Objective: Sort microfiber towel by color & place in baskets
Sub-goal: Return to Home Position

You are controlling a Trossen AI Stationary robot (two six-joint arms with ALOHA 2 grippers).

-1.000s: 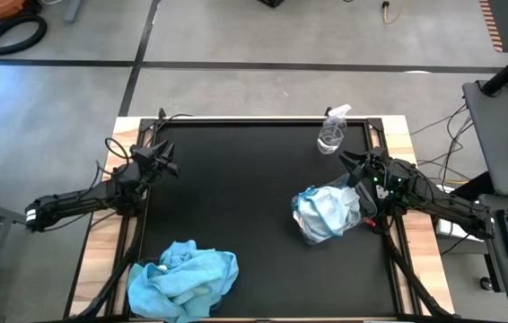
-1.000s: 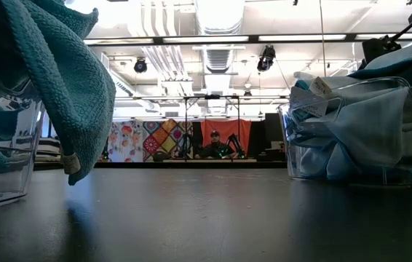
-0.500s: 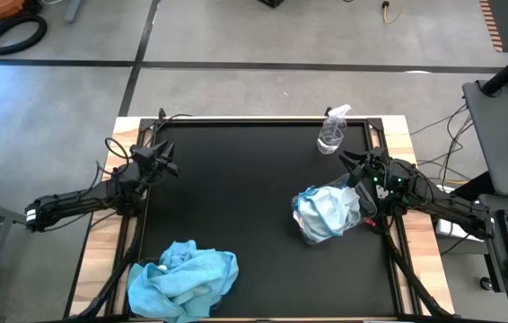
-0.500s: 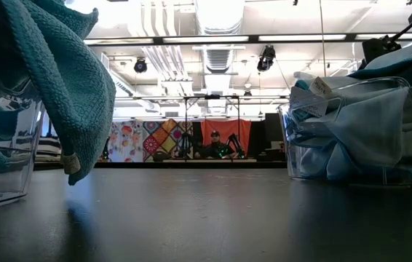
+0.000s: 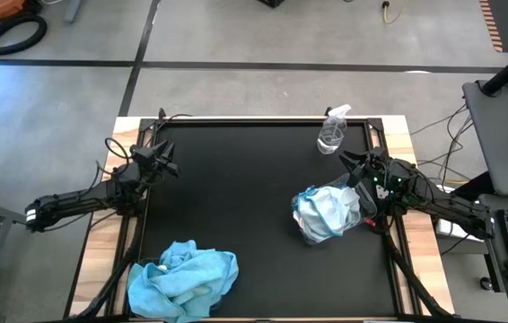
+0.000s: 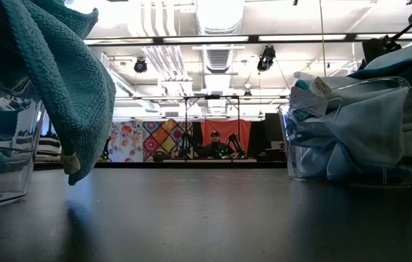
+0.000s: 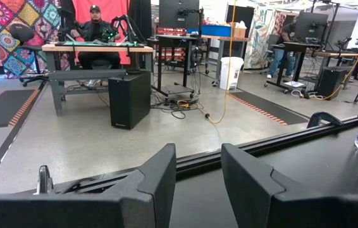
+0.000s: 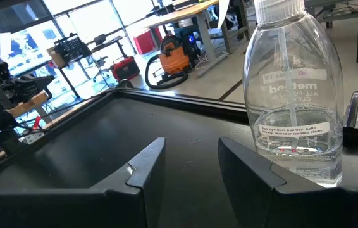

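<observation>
A heap of bright blue microfiber towels (image 5: 183, 276) lies at the table's near left, filling a clear basket (image 6: 2, 164). One teal towel (image 6: 60, 87) hangs over that basket's rim. Pale whitish-blue towels (image 5: 326, 211) fill a second clear basket (image 6: 359, 138) at the right. My left gripper (image 5: 170, 165) is open at the table's left edge, pointing level over the table (image 7: 198, 171). My right gripper (image 5: 345, 162) is open at the right edge, just beyond the pale towels' basket (image 8: 191, 168). Nothing is between either gripper's fingers.
A clear spray bottle (image 5: 333, 131) stands upright at the table's far right, close in front of my right gripper (image 8: 296, 95). The black table top (image 5: 245, 188) between the two baskets is bare. A person sits at a desk in the room beyond.
</observation>
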